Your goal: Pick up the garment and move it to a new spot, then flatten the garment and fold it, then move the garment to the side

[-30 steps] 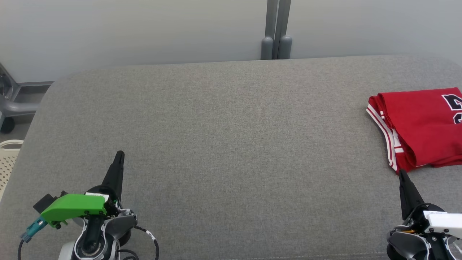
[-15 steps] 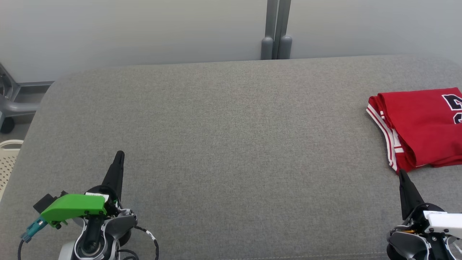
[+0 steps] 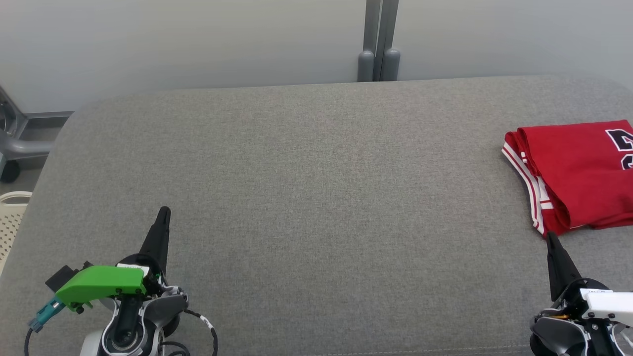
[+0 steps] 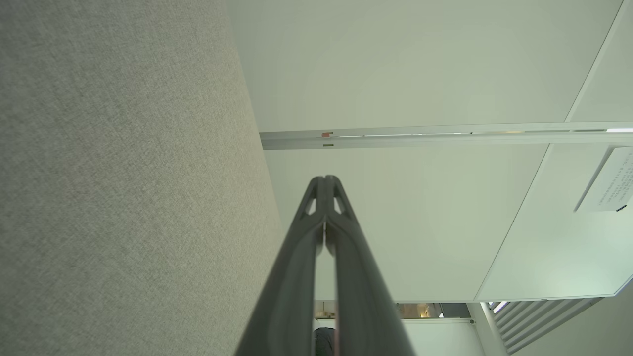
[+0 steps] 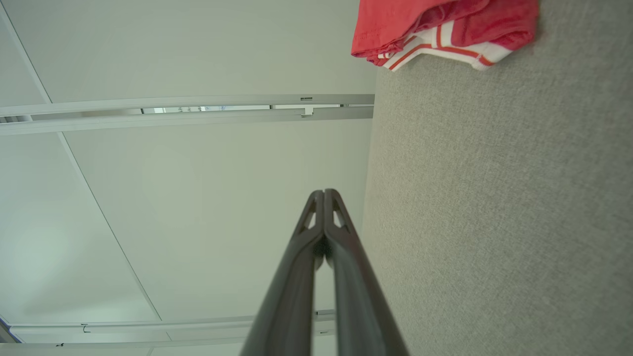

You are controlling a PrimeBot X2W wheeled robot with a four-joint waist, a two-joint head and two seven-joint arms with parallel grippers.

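Right end effector (image 3: pixel 550 238) pressed together, empty, near red jersey (image 3: pixel 578 168) folded at right edge of grey worktop (image 3: pixel 316 198). Left end effector (image 3: pixel 164 212) same. Open wide before approach; pinch all layers at striped hem (image 3: pixel 530 190).

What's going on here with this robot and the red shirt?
Nothing is being handled right now. The red jersey lies folded on the gray table, off to the robot's right. The left end effector and the right end effector are both shut and empty, low over the table's near side. The right one's tip is close to the jersey's near corner. The folding looks done, with the jersey set aside.
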